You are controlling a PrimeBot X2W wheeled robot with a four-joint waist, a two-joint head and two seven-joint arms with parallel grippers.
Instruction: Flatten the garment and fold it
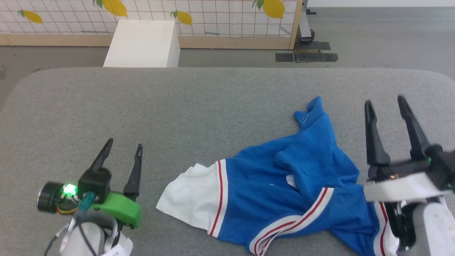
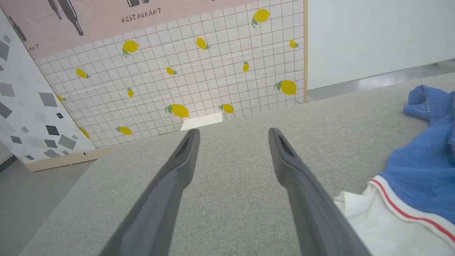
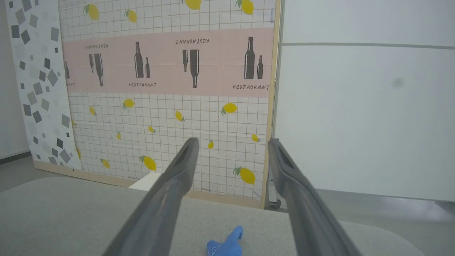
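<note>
Dark two-fingered left end effector [image 1: 124, 143] sits toward the near-left corner of the grey fabric-covered table [image 1: 177, 103], its fingers spread wide with nothing between them. The right end effector [image 1: 384, 100], spread just as wide and empty, stands over the near-right part. Beyond the far edge are a grey floor [image 1: 373, 35], a white block [image 1: 142, 42] and a white-tiled panel printed with yellow lemons [image 1: 220, 21]. A crumpled royal-blue jersey T-shirt [image 1: 263, 188] with white, red-striped sleeves lies along the near edge, right of centre. Its long axis runs parallel to that edge. One white sleeve points to the left edge and a blue tip to the far edge.
</note>
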